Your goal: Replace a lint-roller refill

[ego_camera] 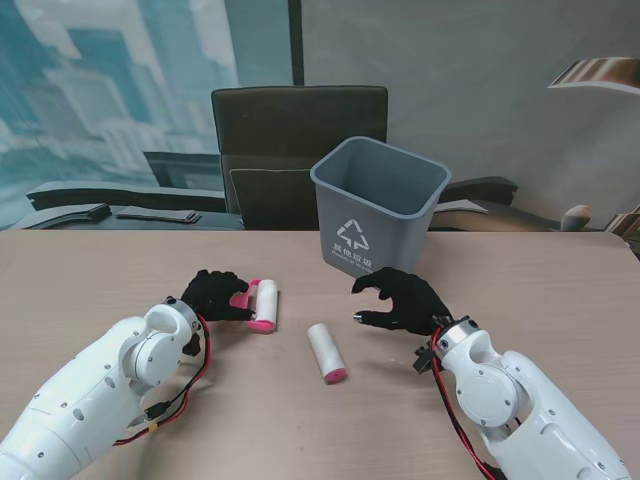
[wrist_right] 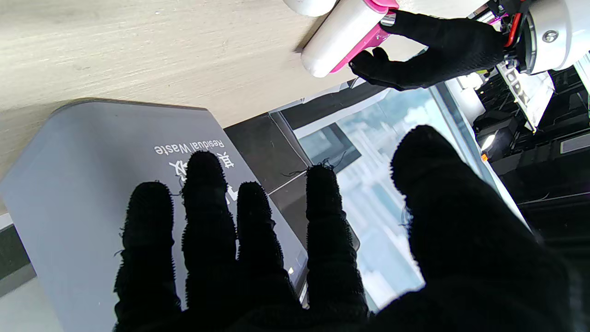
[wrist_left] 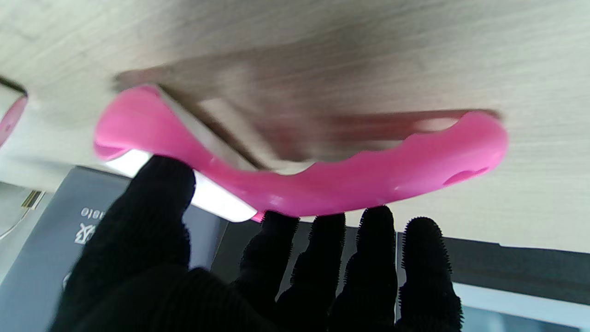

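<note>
The left hand point(ego_camera: 215, 295) has its fingers point(wrist_left: 152, 203) still part open around the pink handle point(wrist_left: 322, 184) of the lint roller point(ego_camera: 263, 304), thumb on one side and the other fingertips lined up under the handle's curved edge. The roller's white sticky roll points away from those fingers toward the middle of the worktop point(ego_camera: 120, 270). The right hand point(ego_camera: 405, 300) hovers empty, fingers point(wrist_right: 203, 221) spread apart and curled downward, touching nothing. Between the two sets of fingers, a little nearer to me, the loose refill point(ego_camera: 326, 352) lies on its side with a pink end cap. Just beyond the right fingers stands the grey bin point(ego_camera: 378, 205). The step in hand looks like securing the roller; next, the free fingers likely need to strip the roll still on the handle, while the left keeps the handle steady.
</note>
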Robot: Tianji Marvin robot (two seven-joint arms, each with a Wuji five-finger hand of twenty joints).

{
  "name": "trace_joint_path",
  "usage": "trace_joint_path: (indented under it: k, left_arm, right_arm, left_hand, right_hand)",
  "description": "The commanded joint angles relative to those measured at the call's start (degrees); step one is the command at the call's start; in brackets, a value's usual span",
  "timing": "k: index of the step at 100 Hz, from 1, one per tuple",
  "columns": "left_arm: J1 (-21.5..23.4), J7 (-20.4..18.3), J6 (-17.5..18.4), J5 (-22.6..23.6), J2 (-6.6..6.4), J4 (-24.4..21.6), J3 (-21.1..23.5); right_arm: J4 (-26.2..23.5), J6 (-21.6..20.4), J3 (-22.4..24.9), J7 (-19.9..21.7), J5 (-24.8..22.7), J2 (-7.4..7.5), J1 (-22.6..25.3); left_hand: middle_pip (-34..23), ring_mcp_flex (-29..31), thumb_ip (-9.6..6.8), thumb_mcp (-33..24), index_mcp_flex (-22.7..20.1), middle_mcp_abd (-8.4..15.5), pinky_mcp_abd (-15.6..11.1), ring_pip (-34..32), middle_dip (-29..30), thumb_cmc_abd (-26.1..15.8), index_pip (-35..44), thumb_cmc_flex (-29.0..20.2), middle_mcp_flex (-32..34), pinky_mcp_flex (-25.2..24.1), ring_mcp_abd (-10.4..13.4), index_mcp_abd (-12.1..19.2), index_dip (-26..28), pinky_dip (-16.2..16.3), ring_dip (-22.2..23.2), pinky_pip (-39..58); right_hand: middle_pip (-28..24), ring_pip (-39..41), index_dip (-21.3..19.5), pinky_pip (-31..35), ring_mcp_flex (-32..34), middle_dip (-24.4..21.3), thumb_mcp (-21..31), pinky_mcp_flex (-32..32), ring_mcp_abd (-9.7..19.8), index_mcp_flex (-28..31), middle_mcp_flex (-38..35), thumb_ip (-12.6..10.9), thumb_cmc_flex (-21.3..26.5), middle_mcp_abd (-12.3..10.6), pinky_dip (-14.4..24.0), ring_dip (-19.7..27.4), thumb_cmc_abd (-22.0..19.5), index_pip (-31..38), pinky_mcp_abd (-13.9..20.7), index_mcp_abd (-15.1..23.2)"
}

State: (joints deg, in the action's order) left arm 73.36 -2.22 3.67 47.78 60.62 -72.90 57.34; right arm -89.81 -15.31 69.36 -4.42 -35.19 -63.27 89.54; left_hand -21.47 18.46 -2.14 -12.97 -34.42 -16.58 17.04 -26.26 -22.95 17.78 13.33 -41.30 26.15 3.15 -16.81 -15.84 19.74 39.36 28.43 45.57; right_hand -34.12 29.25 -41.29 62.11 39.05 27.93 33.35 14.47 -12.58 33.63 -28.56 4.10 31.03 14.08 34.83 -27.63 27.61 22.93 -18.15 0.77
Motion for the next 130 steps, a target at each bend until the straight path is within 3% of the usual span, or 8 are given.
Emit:
trace_joint_path:
  k: [1,19,33,48,71,85,103,130]
  left_arm:
    - [-0.9,-1.7,-0.4,-0.6,0.17,1.2,-0.5]
    - [-2.6,-1.6,-0.9,-2.1,0.45,3.1,-2.6]
    - [-2.7,-1.5,-1.2,-2.5,0.56,3.4,-3.2]
    - [-2.5,-1.6,-2.2,-3.1,0.7,3.2,-3.7]
    - [-2.7,0.0,-3.1,-4.5,1.28,3.8,-4.8]
    - [-2.3,1.6,-3.7,-4.8,1.69,3.5,-4.9]
    - [1.0,4.3,-4.4,-4.0,2.01,0.3,-2.3]
    - [8.0,9.3,-2.9,-1.2,2.27,-7.1,3.4]
  right_arm:
    - [-0.2,-0.1,0.0,0.7,-0.2,-0.09,0.2]
    - [-0.2,-0.3,0.0,0.7,-0.2,-0.08,0.2]
    - [-0.1,-0.4,0.0,0.7,-0.3,-0.07,0.2]
    - [0.0,-0.5,-0.2,0.6,-0.2,-0.09,0.1]
    - [0.0,-0.6,-0.4,0.8,0.1,-0.1,0.0]
    - [0.1,-0.7,-0.5,0.5,0.1,-0.15,0.0]
    - [0.3,-0.7,-0.8,0.2,0.5,-0.28,-0.1]
    - [0.3,-0.2,-2.3,0.1,2.8,-0.65,-0.6]
  left_hand:
    - [0.9,-1.7,-1.65,-0.5,-1.4,-2.1,1.2,0.6,1.6,-2.1,0.2,-2.9,1.1,-0.8,-1.3,-1.1,0.6,1.2,0.4,-1.6]
    - [0.1,-0.1,-3.44,-2.0,-4.4,-2.3,1.6,-0.5,1.4,-3.9,1.1,-6.0,3.5,0.2,-2.0,-1.5,0.9,1.7,0.8,-0.8]
    - [-2.3,4.4,-9.66,-10.1,-8.8,-1.7,2.4,-3.9,0.7,-1.7,6.0,-6.0,9.4,1.7,-2.7,0.1,3.0,2.1,2.0,1.9]
    - [-6.2,11.2,-7.41,-25.1,-10.8,-0.6,3.2,-9.8,-0.6,7.4,18.0,-8.0,17.0,4.7,-3.3,4.0,2.3,1.7,3.6,8.3]
    - [-6.4,17.6,-8.8,-36.1,-11.9,0.8,3.6,-15.8,-7.0,10.8,29.9,-12.4,25.9,8.4,-3.3,6.6,-0.6,0.8,4.3,15.5]
    - [-9.0,24.6,-11.12,-36.6,-12.3,2.0,4.0,-21.7,-10.9,9.4,37.2,-15.7,33.4,13.2,-3.8,8.3,3.2,0.9,6.3,22.1]
    - [-14.6,25.2,-12.11,-34.9,-9.8,2.1,3.9,-27.3,-18.3,8.3,41.1,-18.7,33.1,13.9,-5.9,8.8,8.9,-0.3,10.3,26.0]
    - [-15.5,25.0,-11.81,-34.8,-8.5,2.0,3.7,-29.2,-23.1,8.4,41.5,-19.0,32.6,13.7,-6.1,8.5,10.9,-0.4,12.9,27.1]
  right_hand:
    - [0.9,1.2,-0.2,1.2,1.0,-0.4,-1.4,-0.2,2.7,0.6,-0.1,-2.4,0.5,0.6,0.5,-0.5,-2.3,-0.1,-0.3,0.5]
    - [0.9,1.1,-0.2,1.2,1.0,-0.4,-1.4,-0.2,2.7,0.6,-0.1,-2.4,0.5,0.5,0.5,-0.5,-2.3,-0.1,-0.3,0.6]
    - [0.9,1.2,-0.3,1.2,1.0,-0.4,-1.5,-0.2,2.7,0.7,-0.2,-2.4,0.5,0.6,0.5,-0.5,-2.4,-0.1,-0.3,0.5]
    - [0.8,1.2,-0.3,1.2,1.0,-0.3,-1.5,-0.1,2.7,0.7,-0.3,-2.5,0.6,0.6,0.5,-0.5,-2.3,-0.1,-0.3,0.5]
    - [0.7,1.3,-0.3,1.3,1.3,-0.3,-1.5,-0.1,2.6,0.8,-0.7,-2.5,0.6,0.6,0.5,-0.5,-2.5,0.0,-0.3,0.5]
    - [0.6,1.4,-0.2,1.3,1.6,-0.2,-1.5,0.0,2.6,0.5,-1.3,-2.5,0.7,0.5,0.5,-0.5,-2.6,-0.2,-0.4,0.3]
    - [0.3,1.8,0.0,1.5,2.6,-0.2,-1.6,0.4,2.6,-0.3,-2.5,-2.5,0.8,0.6,0.6,-0.7,-2.9,-0.8,-0.4,-2.1]
    - [-0.2,2.4,3.0,1.9,3.8,0.0,-1.7,1.1,2.3,-0.2,-3.7,-2.5,0.3,1.4,0.5,-0.9,-5.1,-4.7,-0.5,-10.0]
